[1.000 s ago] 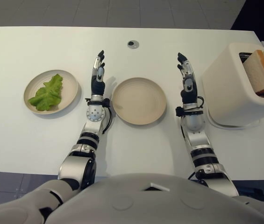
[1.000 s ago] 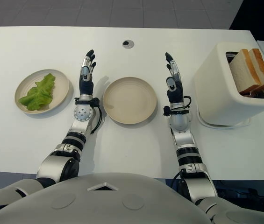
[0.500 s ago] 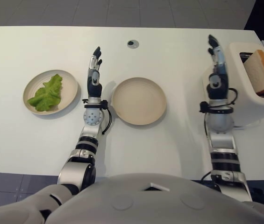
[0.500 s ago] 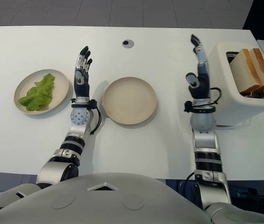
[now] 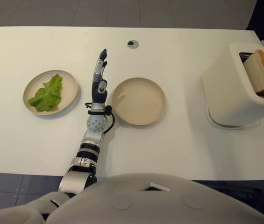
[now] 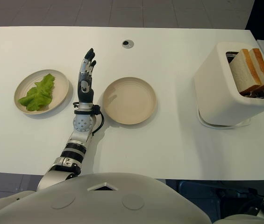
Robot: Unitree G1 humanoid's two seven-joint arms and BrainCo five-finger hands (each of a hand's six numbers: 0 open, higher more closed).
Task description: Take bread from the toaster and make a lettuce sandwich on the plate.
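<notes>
One hand, the left, stands over the desk, fingers straight, holding nothing. Just right of it lies the empty plate; to its left, lettuce on a second plate. Far right, two bread slices stick up from the toaster.

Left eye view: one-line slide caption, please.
Open left hand between a round beige plate holding green lettuce and an empty beige plate; two bread slices stand in the white toaster.

White table bears a lettuce plate, an empty plate, a toaster and a round port
</notes>
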